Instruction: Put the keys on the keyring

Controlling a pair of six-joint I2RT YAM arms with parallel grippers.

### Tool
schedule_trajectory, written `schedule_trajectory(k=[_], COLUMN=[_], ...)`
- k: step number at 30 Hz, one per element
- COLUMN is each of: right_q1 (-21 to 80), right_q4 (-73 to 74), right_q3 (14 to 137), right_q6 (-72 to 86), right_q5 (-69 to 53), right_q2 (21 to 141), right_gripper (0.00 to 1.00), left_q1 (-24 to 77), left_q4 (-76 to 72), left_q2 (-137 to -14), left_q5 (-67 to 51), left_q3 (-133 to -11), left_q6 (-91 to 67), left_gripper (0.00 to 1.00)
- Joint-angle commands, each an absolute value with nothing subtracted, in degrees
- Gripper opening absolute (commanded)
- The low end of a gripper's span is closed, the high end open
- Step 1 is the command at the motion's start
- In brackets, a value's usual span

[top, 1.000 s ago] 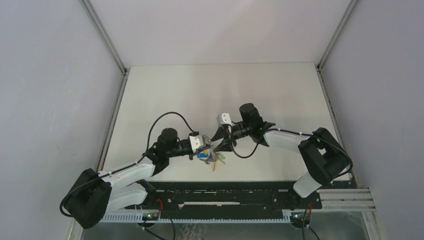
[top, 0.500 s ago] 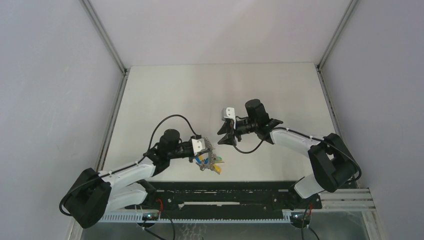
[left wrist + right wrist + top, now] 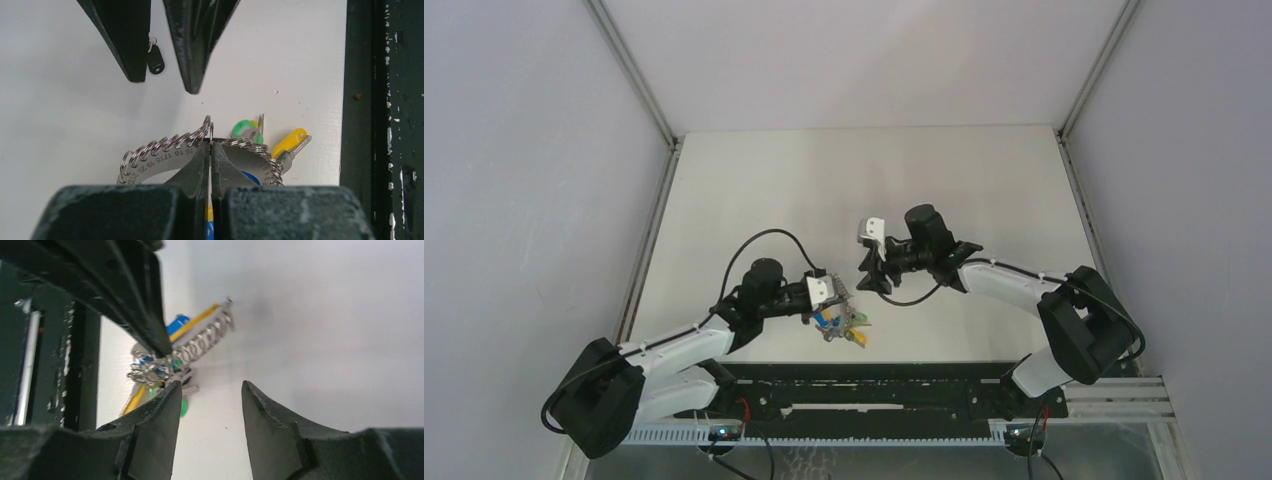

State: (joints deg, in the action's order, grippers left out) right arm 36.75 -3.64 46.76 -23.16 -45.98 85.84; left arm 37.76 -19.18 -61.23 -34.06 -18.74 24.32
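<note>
Top view: left hand (image 3: 834, 303) clenched on keyring (image 3: 844, 325), near front edge of worktop (image 3: 824, 190); right hand (image 3: 870, 272) released, empty.
L wrist: key (image 3: 155, 59) lies loose on worktop beneath right hand, off the keyring.
R wrist: keyring w/ tags (image 3: 176, 324) just ahead; pickup and threading prob. both left.

Bright even light; soft shadows; left pincer (image 3: 210, 146) base blurred.

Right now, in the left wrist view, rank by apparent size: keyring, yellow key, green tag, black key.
1. keyring
2. yellow key and green tag: look alike, not ranked
3. black key: looks smallest, but it lies farther from the camera, so unsure
</note>
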Motion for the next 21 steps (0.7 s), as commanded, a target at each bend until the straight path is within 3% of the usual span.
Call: schedule_trajectory(k=[1,7,21], right_q1=[35.1,33.3,29.7], right_q4=[-5.0,2.1,7.1], right_q3=[46.8,47.2,51.1], right_q6=[-11.5,-2.0,4.3], right_q5=[-33.8,-18.5,-5.0], right_q2=[83.6,82.4,90.6], right_gripper=[0.48,0.47,0.4], left_q1=[38.1,38.3,38.3], left_q4=[-21.7,-21.8,-9.2], left_q2=[-60.7,-61.2,-69.0], left_q5=[-31.2,-22.2,-9.0], left_q3=[-22.1,-23.1,-31.8], left_q6=[21.1,10.8,0.4], left_gripper=[0.0,0.0,0.0])
